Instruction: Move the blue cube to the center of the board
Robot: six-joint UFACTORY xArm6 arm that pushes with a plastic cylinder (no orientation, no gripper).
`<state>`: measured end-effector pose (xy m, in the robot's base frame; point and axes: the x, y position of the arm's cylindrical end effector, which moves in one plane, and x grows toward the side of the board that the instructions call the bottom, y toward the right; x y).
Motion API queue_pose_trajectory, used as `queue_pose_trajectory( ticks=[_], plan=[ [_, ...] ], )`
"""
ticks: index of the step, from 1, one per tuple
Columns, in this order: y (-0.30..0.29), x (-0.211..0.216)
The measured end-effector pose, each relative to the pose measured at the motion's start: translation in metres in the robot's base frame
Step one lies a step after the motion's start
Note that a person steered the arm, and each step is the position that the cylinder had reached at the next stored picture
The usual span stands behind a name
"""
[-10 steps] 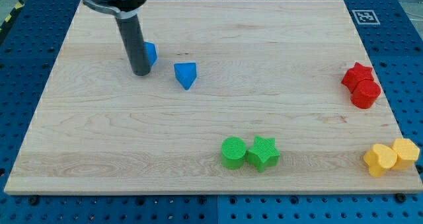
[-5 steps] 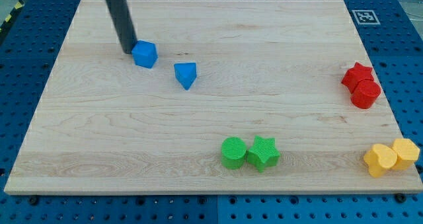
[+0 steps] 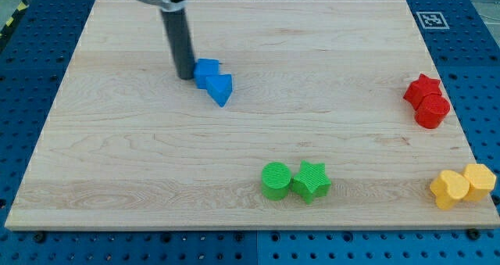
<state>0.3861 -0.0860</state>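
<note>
The blue cube (image 3: 206,72) lies in the upper left part of the wooden board (image 3: 250,155). It touches a blue triangular block (image 3: 221,88) just below and to its right. My tip (image 3: 185,76) stands against the cube's left side. The dark rod rises from there to the view's top edge.
A green cylinder (image 3: 275,180) and a green star (image 3: 311,180) touch each other near the bottom middle. A red star (image 3: 422,88) and a red cylinder (image 3: 432,110) sit at the right edge. Two yellow blocks (image 3: 462,184) lie at the bottom right corner.
My tip has moved to the right and pushed the blue cube right, from apart from the blue triangular block to touching it.
</note>
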Motion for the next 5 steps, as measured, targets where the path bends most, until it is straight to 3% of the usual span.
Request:
queue_pose_trajectory(
  ticks=[3, 4, 5],
  plan=[
    [0.032, -0.010],
    [0.076, -0.037],
    [0.160, -0.034]
  ],
)
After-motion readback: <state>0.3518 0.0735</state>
